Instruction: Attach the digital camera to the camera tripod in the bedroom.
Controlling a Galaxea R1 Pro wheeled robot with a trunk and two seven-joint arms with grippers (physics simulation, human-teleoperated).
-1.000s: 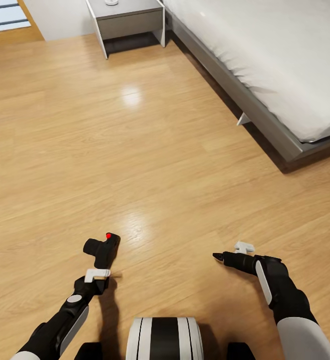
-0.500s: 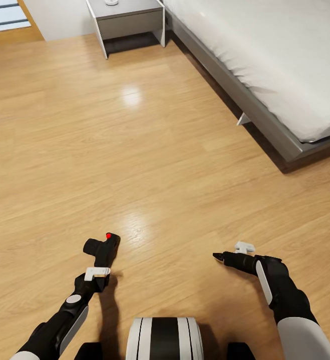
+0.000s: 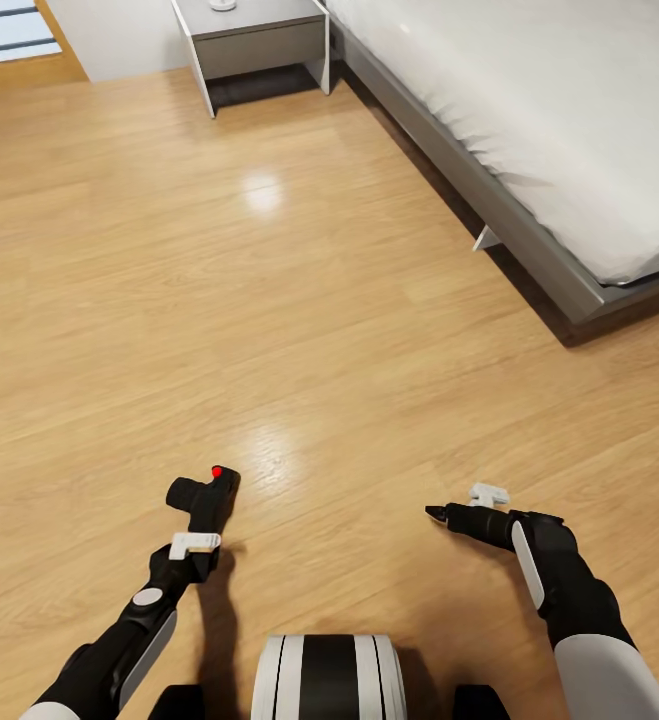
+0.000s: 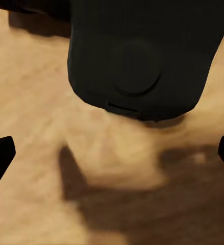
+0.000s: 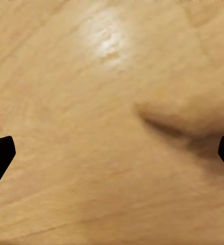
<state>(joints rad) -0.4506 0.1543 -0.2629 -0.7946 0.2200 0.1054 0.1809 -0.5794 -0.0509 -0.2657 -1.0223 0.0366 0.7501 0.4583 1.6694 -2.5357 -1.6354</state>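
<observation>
The left gripper (image 3: 205, 515) is open and empty, just short of the digital camera (image 3: 206, 494), which lies toward 12 o'clock; the right gripper (image 3: 435, 514), at 3 o'clock, is open and empty

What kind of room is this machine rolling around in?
Most likely a bedroom. A grey-framed bed with a bare white mattress runs along the right, a small grey and white nightstand stands beside its head, and the floor is light wood planks.

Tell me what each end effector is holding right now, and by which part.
The left end effector holds nothing yet. The right end effector holds nothing.
</observation>
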